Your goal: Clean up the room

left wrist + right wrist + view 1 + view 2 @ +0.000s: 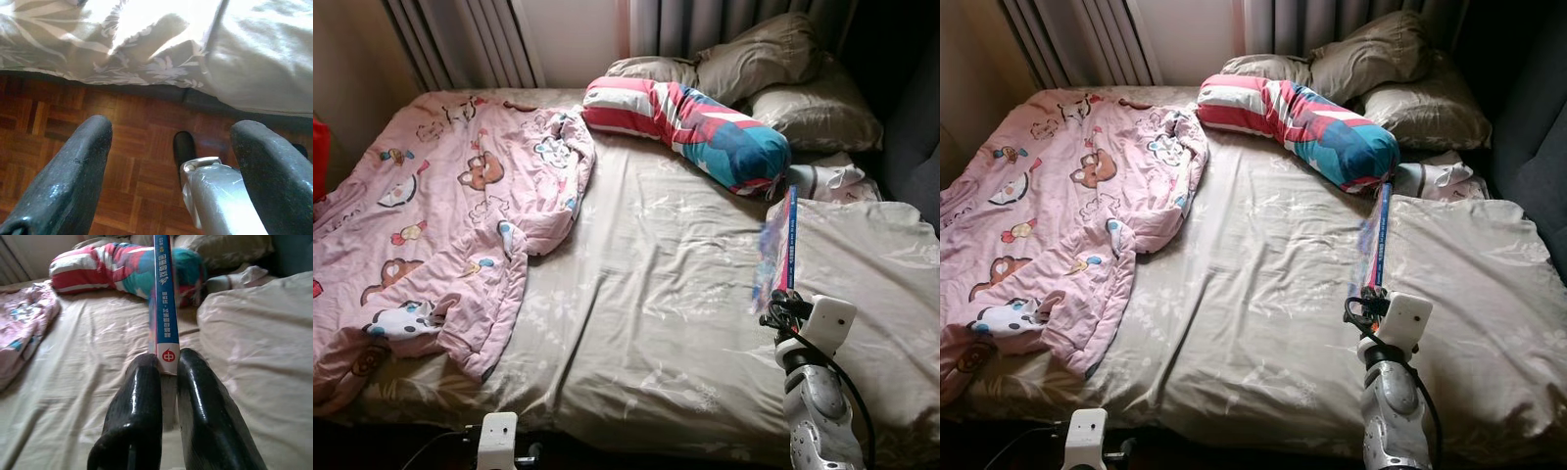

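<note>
Here, listed from left to right. Pink cartoon-print blanket [431,225]: crumpled over the left half of the bed [646,323], one edge hanging toward the near side. Left gripper [171,166]: low beside the bed's near edge, above the parquet floor [58,122]; jaws released, well apart, holding nothing. Bed sheet: beige with a pale leaf print, bare across the middle. Striped bolster [690,122]: red, white and blue, lying slantwise near the head of the bed. Beige pillows [773,73]: stacked behind the bolster against the grey curtains [724,20]. Right gripper [168,377]: raised over the right part of the bed; jaws clenched on the lower end of a thin blue-spined book [164,298]. The book stands on edge above the sheet, its far end pointing toward the bolster. Beige duvet [871,284]: bunched at the right side of the bed, just beside the book.
</note>
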### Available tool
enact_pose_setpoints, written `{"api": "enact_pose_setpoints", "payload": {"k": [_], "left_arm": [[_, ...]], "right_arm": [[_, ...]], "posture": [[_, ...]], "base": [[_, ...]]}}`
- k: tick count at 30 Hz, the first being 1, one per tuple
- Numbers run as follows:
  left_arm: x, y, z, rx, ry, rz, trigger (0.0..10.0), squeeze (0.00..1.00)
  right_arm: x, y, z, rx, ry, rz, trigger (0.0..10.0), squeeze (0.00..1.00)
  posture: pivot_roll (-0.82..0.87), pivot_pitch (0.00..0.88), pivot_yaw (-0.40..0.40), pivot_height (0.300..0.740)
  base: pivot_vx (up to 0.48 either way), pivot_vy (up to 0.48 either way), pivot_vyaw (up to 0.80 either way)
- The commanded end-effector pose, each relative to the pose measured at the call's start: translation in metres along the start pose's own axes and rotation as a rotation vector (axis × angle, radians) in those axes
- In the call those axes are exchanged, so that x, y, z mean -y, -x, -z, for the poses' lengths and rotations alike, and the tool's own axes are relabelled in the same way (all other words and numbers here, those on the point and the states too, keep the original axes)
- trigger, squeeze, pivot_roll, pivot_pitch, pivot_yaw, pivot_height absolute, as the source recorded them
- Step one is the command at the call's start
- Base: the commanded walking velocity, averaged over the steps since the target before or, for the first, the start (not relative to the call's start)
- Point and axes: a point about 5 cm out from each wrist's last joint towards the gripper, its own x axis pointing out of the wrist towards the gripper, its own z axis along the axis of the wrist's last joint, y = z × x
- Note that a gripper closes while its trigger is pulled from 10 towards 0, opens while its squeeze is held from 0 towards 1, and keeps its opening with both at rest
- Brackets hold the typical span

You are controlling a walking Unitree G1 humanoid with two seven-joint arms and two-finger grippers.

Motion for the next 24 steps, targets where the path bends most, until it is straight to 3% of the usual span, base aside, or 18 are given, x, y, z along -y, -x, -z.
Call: {"api": "enact_pose_setpoints", "payload": {"k": [1, 13, 24], "left_arm": [[-0.0044, 0.002, 0.0071, -0.032, -0.013, -0.003, 10.0, 0.0], [-0.003, 0.0015, 0.006, -0.031, -0.025, 0.01, 10.0, 0.0], [-0.0012, 0.0015, 0.006, -0.03, -0.035, 0.016, 10.0, 0.0]], "right_arm": [[-0.005, -0.0026, -0.0101, 0.052, 0.005, -0.021, 10.0, 0.0], [-0.0046, -0.0035, -0.0093, 0.04, -0.004, -0.014, 10.0, 0.0], [-0.0079, -0.0039, -0.0093, 0.034, -0.002, -0.025, 10.0, 0.0]], "posture": [[-0.12, 0.151, 0.05, 0.74], [-0.12, 0.165, 0.052, 0.74], [-0.12, 0.17, 0.05, 0.74]], "base": [[0.0, 0.0, 0.0], [0.0, 0.0, 0.0], [0.0, -0.05, -0.78]]}}
